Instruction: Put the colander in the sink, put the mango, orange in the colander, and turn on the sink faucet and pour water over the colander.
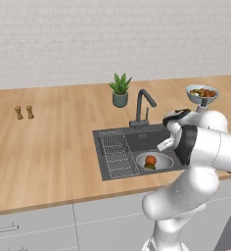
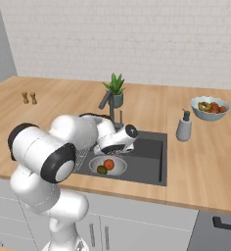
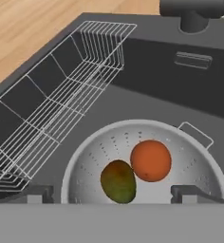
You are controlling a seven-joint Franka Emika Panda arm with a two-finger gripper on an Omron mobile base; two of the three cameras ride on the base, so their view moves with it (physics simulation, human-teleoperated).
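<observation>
Colander (image 3: 147, 163) sits on the floor of the sink (image 1: 151, 139), toward its front, with the orange (image 3: 151, 160) and the greenish mango (image 3: 118, 181) lying touching inside it, so by my reading both loading steps are done and the tap is what remains. The sink is the large dark recess in the wooden surface (image 1: 54, 147), its wire rack (image 1: 116, 153) filling the left part and the colander just beside that rack. The sink faucet (image 1: 143, 108) rises from the back rim, its spout curving forward over the basin; no water shows. The end effector (image 3: 112, 192) hovers low over the colander with its fingers spread wide and nothing between them. To do the next step well it should lift straight up clear of the fruit first, then travel back toward the tap base and push the small lever from the side, with the spout aimed over the colander. Open room lies above the basin centre; the rack wires on the left, the rear wall and the gooseneck itself are the edges to keep off.
</observation>
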